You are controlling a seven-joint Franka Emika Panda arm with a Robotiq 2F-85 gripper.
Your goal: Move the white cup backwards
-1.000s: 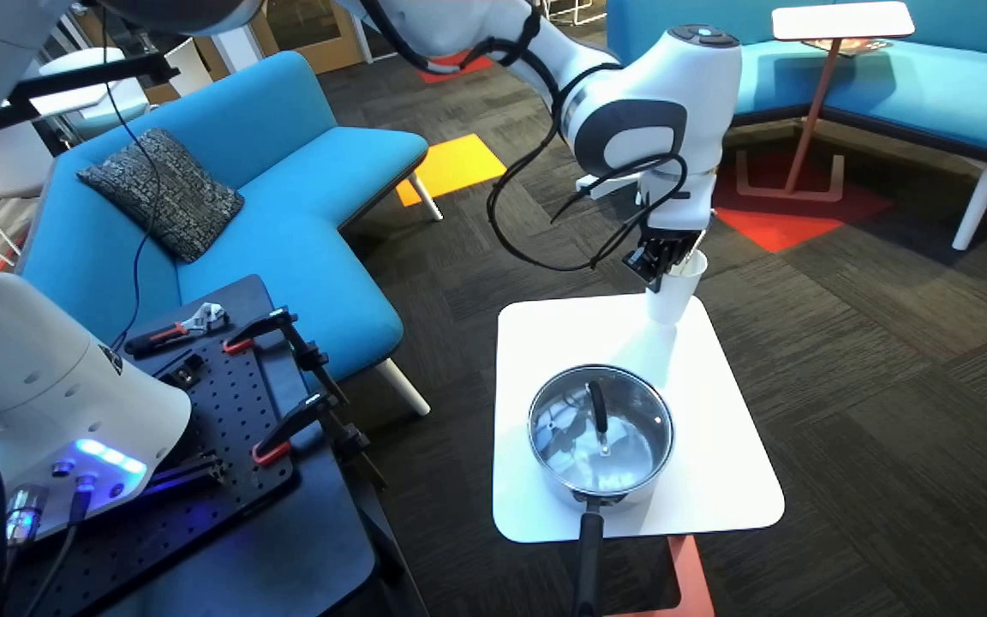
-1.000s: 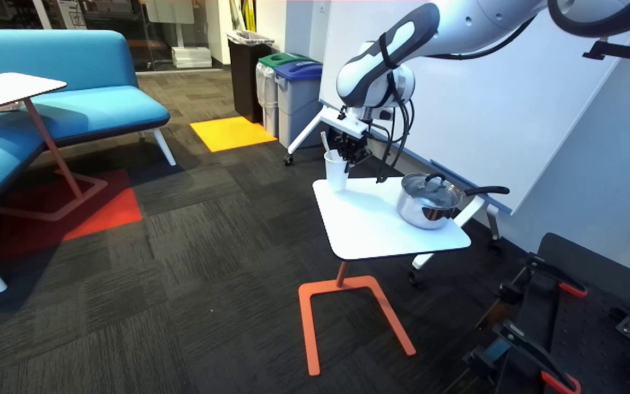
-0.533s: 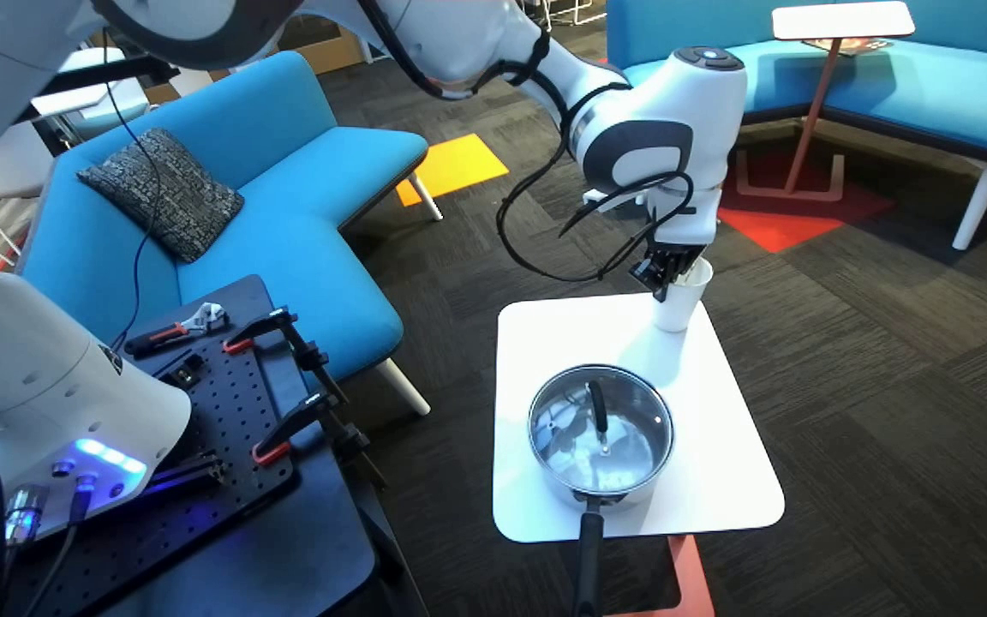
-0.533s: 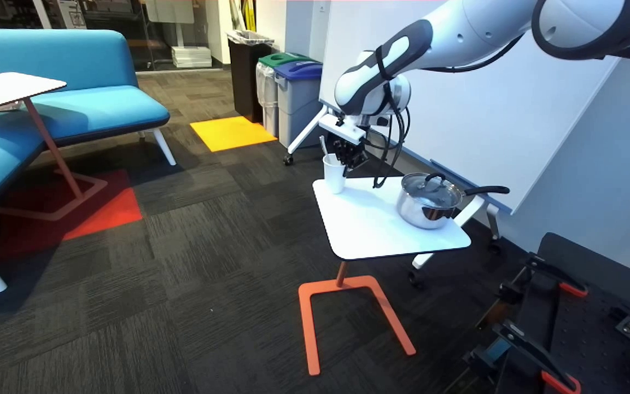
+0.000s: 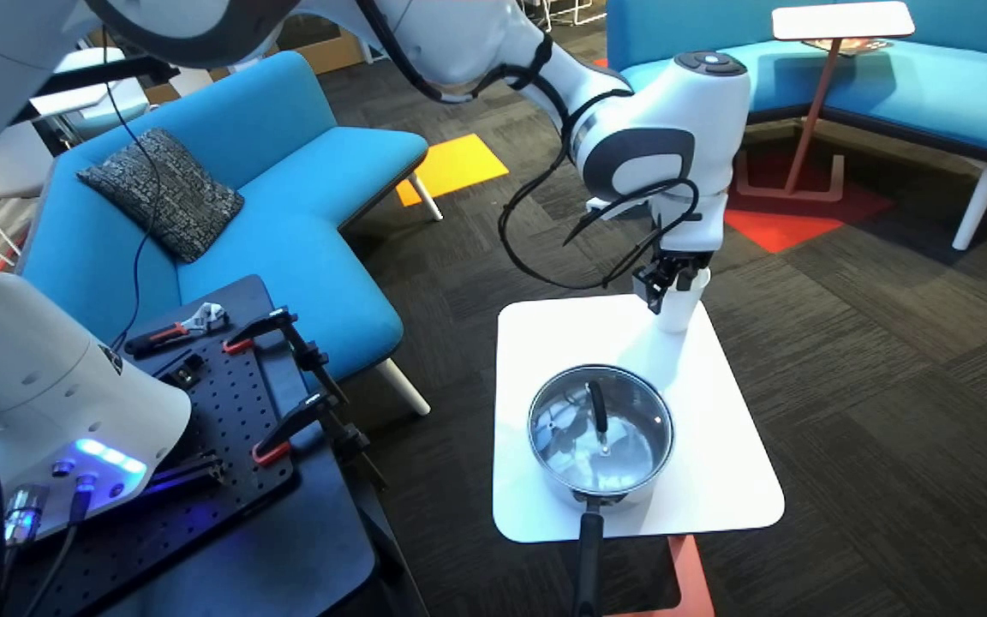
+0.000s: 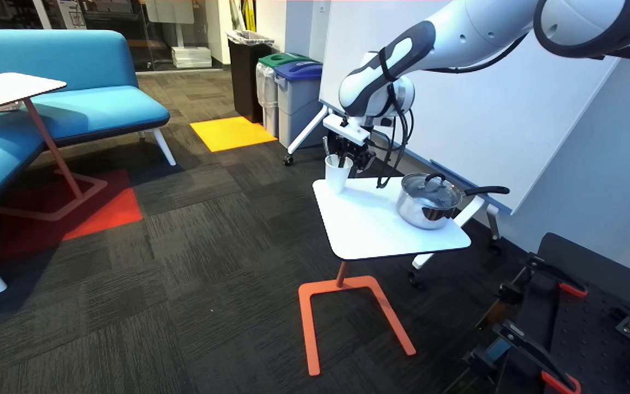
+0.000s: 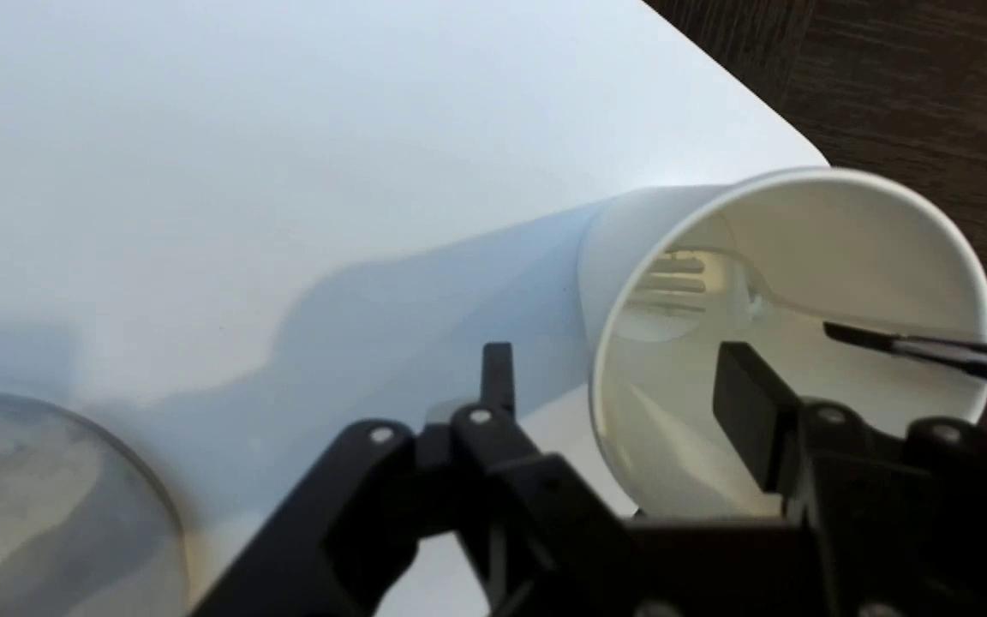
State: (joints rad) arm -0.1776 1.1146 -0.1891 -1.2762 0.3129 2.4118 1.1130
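Observation:
The white cup stands on the white table near its edge away from the pan; in an exterior view the cup looks upright. My gripper is open astride the cup's near wall. One of its fingers is outside the cup, and its opposite finger reaches over the opening. Clear gaps show between both fingers and the rim. A fork lies inside the cup, its handle leaning out over the rim.
A silver pan with a glass lid shares the table; its black handle sticks out past the edge. Beyond the cup the tabletop ends and carpet lies below. A whiteboard stands behind the arm.
Cup and gripper have come down slightly since a second ago. The jaws, earlier closed at the cup's rim, have spread apart and let go of it.

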